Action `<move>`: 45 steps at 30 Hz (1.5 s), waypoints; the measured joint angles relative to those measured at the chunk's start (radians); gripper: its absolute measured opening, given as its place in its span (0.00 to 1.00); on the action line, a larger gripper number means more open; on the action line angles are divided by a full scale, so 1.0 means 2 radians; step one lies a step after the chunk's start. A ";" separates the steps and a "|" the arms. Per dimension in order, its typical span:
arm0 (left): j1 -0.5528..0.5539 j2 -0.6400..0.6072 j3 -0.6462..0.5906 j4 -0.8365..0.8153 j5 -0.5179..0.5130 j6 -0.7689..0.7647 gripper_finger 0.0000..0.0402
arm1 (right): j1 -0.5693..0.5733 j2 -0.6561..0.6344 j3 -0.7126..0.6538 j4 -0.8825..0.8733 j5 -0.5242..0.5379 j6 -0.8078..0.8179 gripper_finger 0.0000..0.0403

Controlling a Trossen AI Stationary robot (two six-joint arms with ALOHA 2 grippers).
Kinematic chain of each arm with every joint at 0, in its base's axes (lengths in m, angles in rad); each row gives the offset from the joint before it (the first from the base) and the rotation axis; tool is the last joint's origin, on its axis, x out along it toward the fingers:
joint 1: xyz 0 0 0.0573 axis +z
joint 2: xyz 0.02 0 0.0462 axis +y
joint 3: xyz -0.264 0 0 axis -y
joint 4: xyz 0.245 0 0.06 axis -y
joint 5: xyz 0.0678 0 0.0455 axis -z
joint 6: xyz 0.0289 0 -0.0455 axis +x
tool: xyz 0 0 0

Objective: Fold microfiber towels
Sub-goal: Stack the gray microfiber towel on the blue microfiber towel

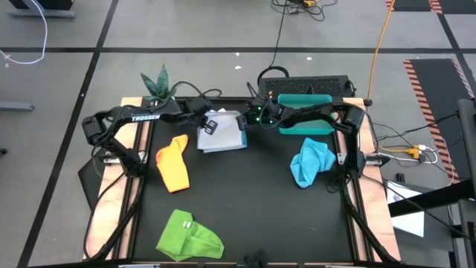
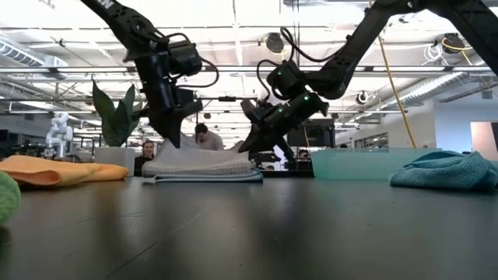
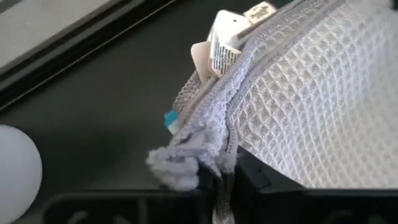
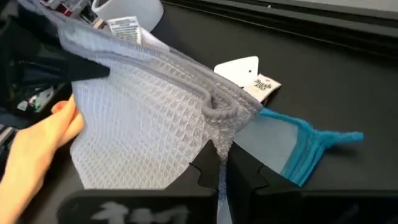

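Note:
The white-grey towel [image 1: 223, 134] lies near the table's far edge on top of the light blue towel [image 4: 298, 149], whose edge shows beneath it. My left gripper [image 1: 207, 123] is shut on the towel's left far corner and my right gripper [image 1: 249, 120] on its right far corner. In the low view the towel [image 2: 202, 162] rests as a low mound on the blue one. Loose on the table lie the yellow-orange towel [image 1: 173, 162], the turquoise towel [image 1: 312, 162] and the lime green towel [image 1: 190, 237]. My left gripper pinches the white-grey towel's hemmed corner [image 3: 214, 158] between its two fingers, and two hemmed layers show there. The fingers come steeply from above. The corner is lifted a little and the rest lies on the light blue towel. My right gripper pinches the towel's other far corner [image 4: 221, 121] between its two fingers, where the hems bunch together. The fingers slant down from the table's right. The cloth slopes away from the hold onto the light blue towel.
The teal tray [image 1: 305, 115] stands at the far right, close behind my right arm. A potted plant [image 1: 158, 85] stands at the far left corner. People show in the room behind the table in the low view [image 2: 206, 138].

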 joint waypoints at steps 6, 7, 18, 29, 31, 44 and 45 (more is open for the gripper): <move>0.013 0.008 0.000 -0.018 0.002 0.004 0.32 | -0.015 0.000 0.001 -0.021 0.021 -0.003 0.02; 0.015 0.008 -0.001 -0.024 0.001 0.004 0.36 | -0.018 0.001 0.001 -0.024 0.021 -0.004 0.02; 0.014 0.004 -0.001 -0.006 0.077 0.067 0.52 | -0.032 0.001 0.001 -0.009 0.017 -0.023 0.12; -0.059 0.004 -0.001 -0.031 0.071 0.354 0.53 | -0.042 -0.037 0.001 -0.066 -0.014 -0.052 0.44; -0.070 0.004 -0.001 -0.028 0.042 0.388 0.53 | -0.035 -0.061 0.001 -0.106 -0.029 -0.083 0.45; -0.083 0.008 -0.062 0.026 0.011 0.467 0.53 | 0.068 -0.160 -0.003 -0.237 -0.032 -0.247 0.46; -0.083 0.008 -0.066 0.033 0.004 0.471 0.53 | 0.075 -0.161 -0.009 -0.230 -0.031 -0.250 0.46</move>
